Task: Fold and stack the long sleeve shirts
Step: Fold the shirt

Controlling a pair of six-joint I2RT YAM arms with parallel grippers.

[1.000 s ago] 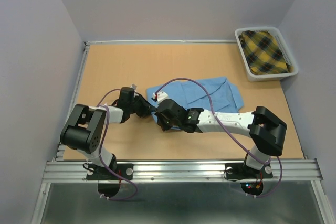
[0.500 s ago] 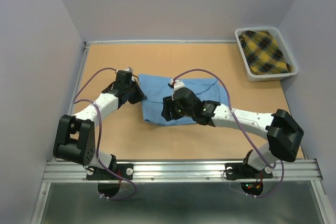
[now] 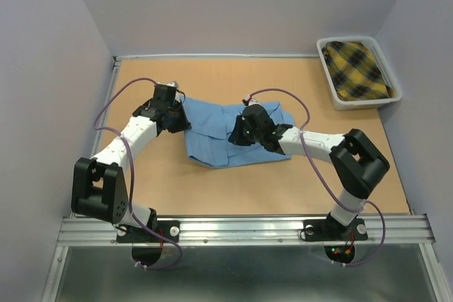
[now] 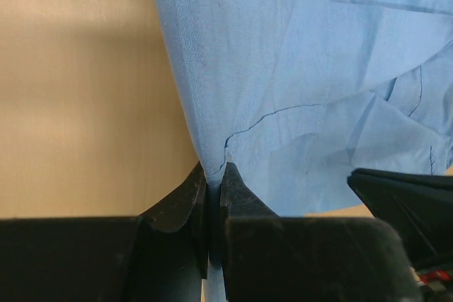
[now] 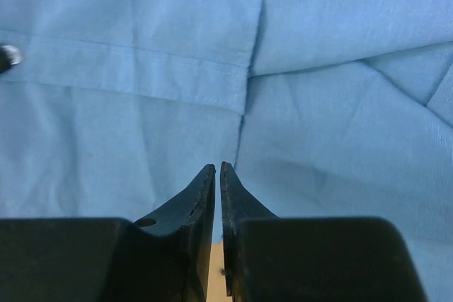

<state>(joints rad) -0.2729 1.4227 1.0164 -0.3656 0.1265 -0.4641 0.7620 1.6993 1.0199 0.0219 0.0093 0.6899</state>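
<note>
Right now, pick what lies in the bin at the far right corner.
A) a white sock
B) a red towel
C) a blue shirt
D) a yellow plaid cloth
D: the bin holds a yellow-and-dark plaid cloth, while the blue shirt lies out on the table between the arms.

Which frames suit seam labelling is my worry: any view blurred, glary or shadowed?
Top external: sharp, evenly lit, soft shadows only. Left wrist: light blue shirt crisp, dim band across the table. Right wrist: weave crisp, no glare.
</note>
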